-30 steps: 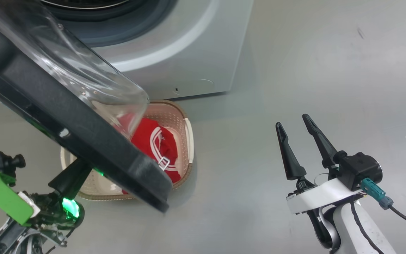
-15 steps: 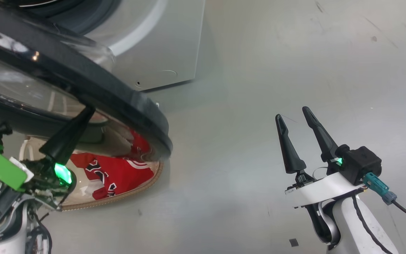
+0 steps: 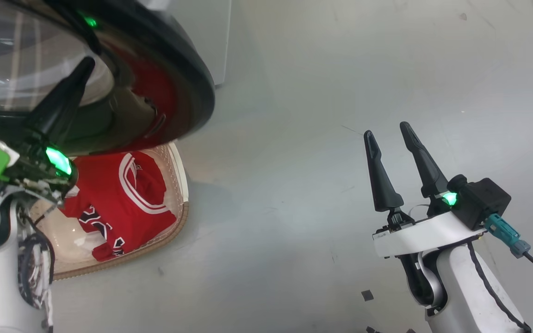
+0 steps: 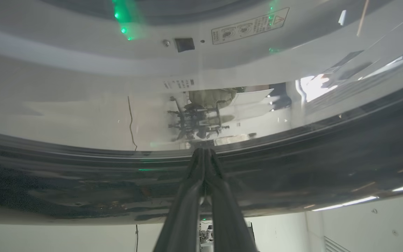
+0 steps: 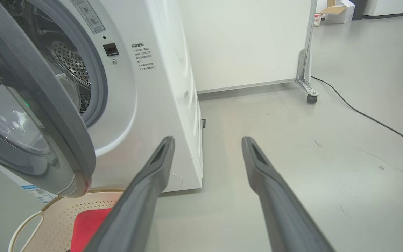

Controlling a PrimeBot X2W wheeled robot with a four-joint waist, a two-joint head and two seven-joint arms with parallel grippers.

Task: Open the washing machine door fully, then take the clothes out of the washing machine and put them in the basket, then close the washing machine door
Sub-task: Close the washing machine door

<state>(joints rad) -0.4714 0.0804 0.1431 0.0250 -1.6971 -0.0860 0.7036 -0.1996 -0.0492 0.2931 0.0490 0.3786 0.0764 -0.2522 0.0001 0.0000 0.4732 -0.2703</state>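
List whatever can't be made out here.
Head view: the washing machine door hides the basket's far end and part of the clothes.
Right wrist view: the door covers most of the drum, so leftover laundry can't be ruled out.
Left wrist view: the warning label's print is too small; whether the left end effector touches the door is unclear.

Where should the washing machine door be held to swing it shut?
Probably the rim at the free edge of the washing machine door, nearest the open right gripper. The door stands ajar above the basket, so that edge likely gives most leverage. Come from the glossy outer face; the rim looks too thick to pinch, so pushing may suit, where the shut left gripper seems to rest.
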